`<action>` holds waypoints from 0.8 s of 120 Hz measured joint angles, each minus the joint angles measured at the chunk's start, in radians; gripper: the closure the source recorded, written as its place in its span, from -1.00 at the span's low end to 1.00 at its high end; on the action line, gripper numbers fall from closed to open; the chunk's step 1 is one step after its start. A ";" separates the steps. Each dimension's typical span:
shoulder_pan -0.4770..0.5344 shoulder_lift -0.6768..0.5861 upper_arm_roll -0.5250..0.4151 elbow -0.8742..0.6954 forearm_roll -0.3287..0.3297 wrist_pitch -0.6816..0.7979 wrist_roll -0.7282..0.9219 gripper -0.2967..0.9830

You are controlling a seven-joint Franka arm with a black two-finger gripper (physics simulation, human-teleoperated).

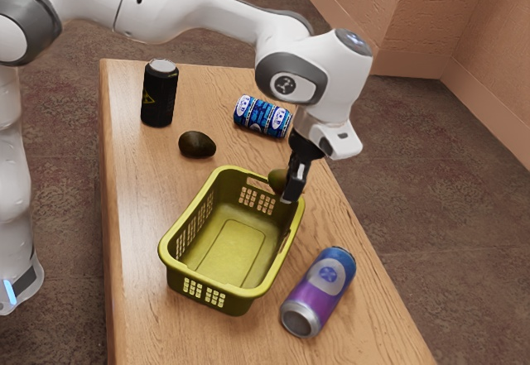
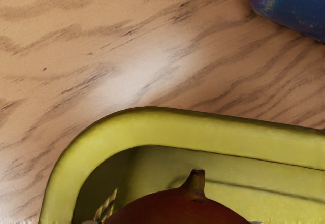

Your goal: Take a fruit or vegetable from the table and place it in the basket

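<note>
Red-brown fruit [image 2: 175,209] hangs clamped from both sides in my gripper [image 1: 291,185], above a corner of the basket [image 2: 203,127] beneath, held high, I judge, to clear its edge before release.

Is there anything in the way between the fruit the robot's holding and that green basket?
Nothing visible. The gripper holds the fruit over a corner of the basket, with its opening below. The purple-and-blue can lies on the table outside, off that path.
</note>
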 joint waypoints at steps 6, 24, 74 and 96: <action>-0.003 -0.008 -0.013 -0.008 -0.001 -0.003 -0.007 0.10; -0.009 -0.042 -0.054 -0.042 -0.008 -0.022 -0.031 0.10; -0.006 -0.075 -0.062 -0.175 -0.036 0.000 -0.076 0.10; -0.006 -0.062 -0.068 -0.204 -0.042 0.042 -0.088 0.10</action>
